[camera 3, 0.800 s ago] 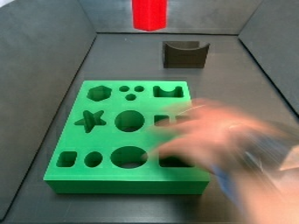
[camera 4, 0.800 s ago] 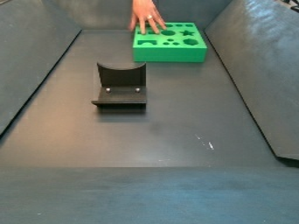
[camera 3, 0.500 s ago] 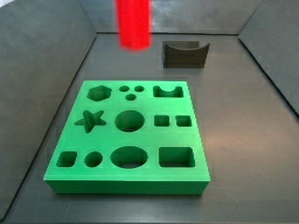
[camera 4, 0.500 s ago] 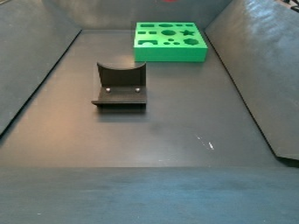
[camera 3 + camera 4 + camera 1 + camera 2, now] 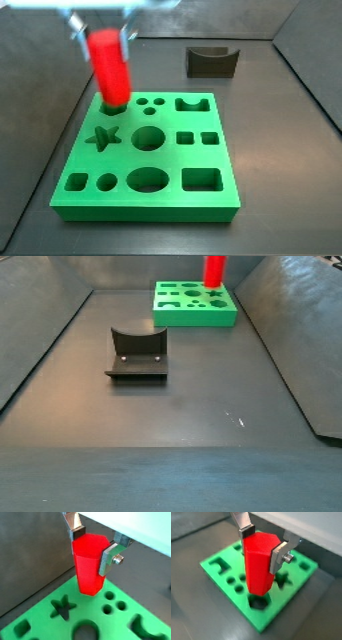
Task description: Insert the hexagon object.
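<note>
Dark grey flooring carries a green board (image 5: 147,150) near one wall, its shaped holes all vacant. Above its corner with the hexagonal hole, the gripper (image 5: 93,542) is clamped on the red hexagon object (image 5: 108,70), upright with its lower end over the board. Well apart stands the fixture (image 5: 136,354).
</note>
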